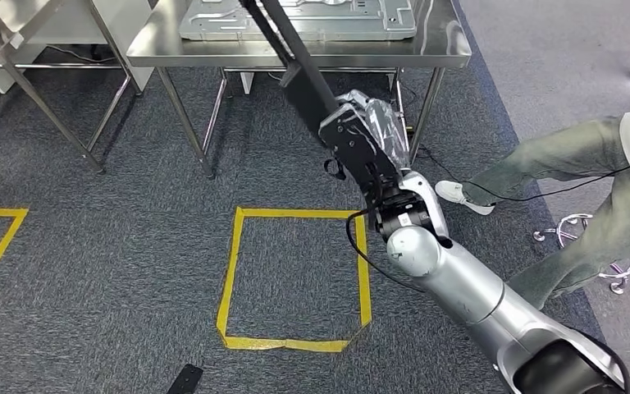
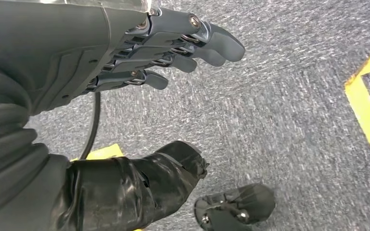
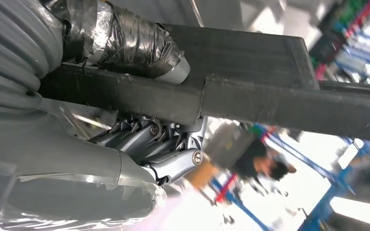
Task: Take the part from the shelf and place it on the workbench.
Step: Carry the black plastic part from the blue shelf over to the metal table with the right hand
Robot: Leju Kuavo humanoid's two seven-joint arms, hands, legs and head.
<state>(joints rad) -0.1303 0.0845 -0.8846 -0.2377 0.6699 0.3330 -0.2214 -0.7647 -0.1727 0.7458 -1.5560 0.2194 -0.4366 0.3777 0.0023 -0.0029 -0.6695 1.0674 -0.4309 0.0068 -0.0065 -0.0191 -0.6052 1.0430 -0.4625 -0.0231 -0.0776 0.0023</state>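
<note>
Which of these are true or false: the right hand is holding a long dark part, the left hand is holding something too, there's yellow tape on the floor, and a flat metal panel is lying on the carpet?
1. The right hand grips a long dark part. True.
2. The left hand holds something. False: its fingers are apart over the carpet, with nothing in them.
3. A yellow tape square marks the floor. True.
4. A flat metal panel lies on the carpet. False: it rests on the steel table.

My right arm (image 1: 467, 295) reaches forward, its hand (image 1: 369, 135) wrapped around a long dark part (image 1: 295, 57). My left hand (image 2: 125, 53) hangs with fingers (image 2: 192, 43) loosely extended, holding nothing.
</note>
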